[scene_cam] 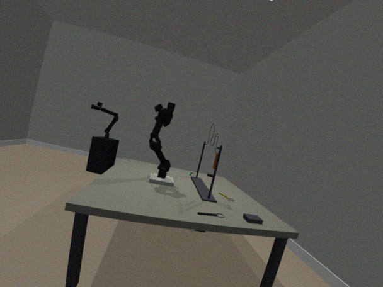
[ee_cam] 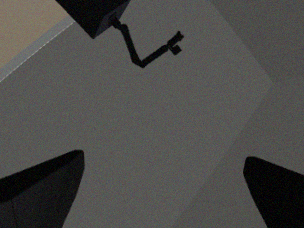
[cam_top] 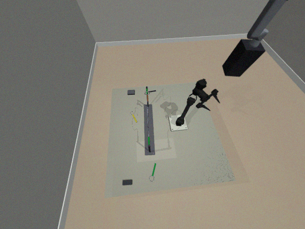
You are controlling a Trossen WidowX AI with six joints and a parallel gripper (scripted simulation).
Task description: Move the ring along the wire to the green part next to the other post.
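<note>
The ring (cam_top: 147,93) hangs around the green part of the wire beside the near post (scene_cam: 215,176) in the exterior view. Its orange handle (cam_top: 147,98) (scene_cam: 215,161) points down beside that post. The thin grey wire rises in loops between the posts. The other green part (cam_top: 149,141) is beside the far post (scene_cam: 200,160) in the exterior view. My gripper (cam_top: 214,106) (ee_cam: 166,162) is open and empty. It is raised on the far side of the arm's base from the wire, facing away from the ring. The wrist view shows neither ring nor wire.
The posts stand on a dark base plate (cam_top: 151,120) (scene_cam: 199,185). A yellow-handled ring (cam_top: 134,118) (scene_cam: 224,196), a green-handled ring (cam_top: 154,169), a black-handled ring (cam_top: 152,91) (scene_cam: 206,214) and dark blocks (cam_top: 131,92) (cam_top: 127,182) lie on the table. Another arm (scene_cam: 113,121) (ee_cam: 131,45) stands on a black pedestal (cam_top: 242,59) (scene_cam: 102,154).
</note>
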